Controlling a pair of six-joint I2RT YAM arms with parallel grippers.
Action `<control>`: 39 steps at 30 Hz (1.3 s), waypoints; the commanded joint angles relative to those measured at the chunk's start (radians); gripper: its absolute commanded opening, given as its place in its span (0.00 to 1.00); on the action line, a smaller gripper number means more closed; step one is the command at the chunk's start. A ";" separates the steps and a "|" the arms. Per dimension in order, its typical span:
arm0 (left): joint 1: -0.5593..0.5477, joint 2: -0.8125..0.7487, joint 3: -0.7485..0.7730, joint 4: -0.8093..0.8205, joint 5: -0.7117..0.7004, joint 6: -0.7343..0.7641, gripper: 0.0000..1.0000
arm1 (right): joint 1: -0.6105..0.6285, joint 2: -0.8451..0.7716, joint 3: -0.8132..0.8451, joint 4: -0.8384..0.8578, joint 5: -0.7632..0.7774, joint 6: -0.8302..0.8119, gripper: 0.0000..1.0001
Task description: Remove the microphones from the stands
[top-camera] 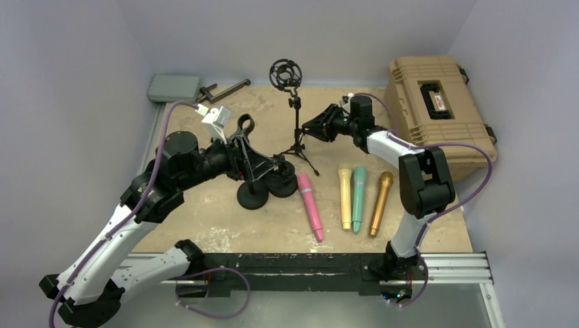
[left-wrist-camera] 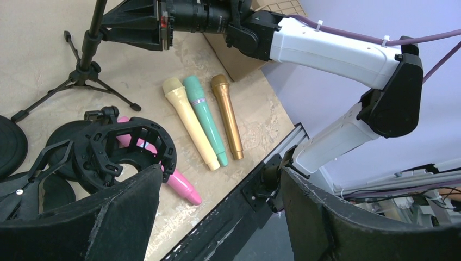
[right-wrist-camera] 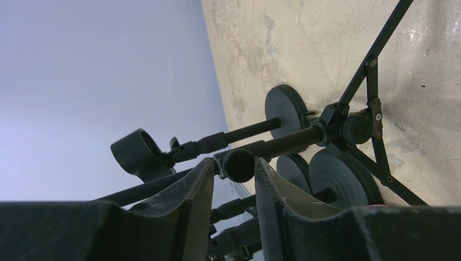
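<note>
Left gripper [left-wrist-camera: 220,182] jaws wide apart, empty. Right gripper [right-wrist-camera: 234,163] straddles knob [right-wrist-camera: 239,167] of tripod stand [top-camera: 298,126]; whether it grips, cannot tell. Pink microphone [top-camera: 309,205] flat on table [top-camera: 205,219], 6 o'clock of tripod stand; three other microphones [top-camera: 359,197] at its 3 o'clock.

Left arm [top-camera: 113,239]: white and black, rising from the base at the near left of the sandy bench [top-camera: 205,225], bent at a raised elbow, forearm reaching right toward the middle.
Left hand [left-wrist-camera: 220,185]: black, two-fingered, tilted downward, jaws spread wide; frayed dark fingers [left-wrist-camera: 98,217] well apart.
Right arm [top-camera: 389,145]: white and black, upright from the near right base, folded at a high black elbow, forearm stretched back and left.
Right hand [right-wrist-camera: 234,163]: black, held roughly level, pointing left; fingers [right-wrist-camera: 282,212] narrowly apart, one either side of a black round knob [right-wrist-camera: 239,169]; firm clamping not discernible.
</note>
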 commanded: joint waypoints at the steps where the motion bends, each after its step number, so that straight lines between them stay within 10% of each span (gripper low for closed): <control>1: -0.003 -0.015 0.002 0.030 0.003 -0.009 0.77 | 0.010 0.005 -0.003 0.052 0.029 0.097 0.30; 19: -0.004 -0.030 -0.004 0.031 -0.001 -0.009 0.77 | 0.035 0.019 -0.055 0.124 0.030 0.167 0.28; 26: -0.003 -0.038 -0.013 0.030 -0.006 -0.011 0.77 | 0.037 0.015 -0.124 0.213 0.054 0.211 0.00; 39: -0.003 -0.059 -0.044 0.034 -0.020 -0.011 0.77 | 0.037 0.078 -0.308 0.886 0.108 -0.041 0.00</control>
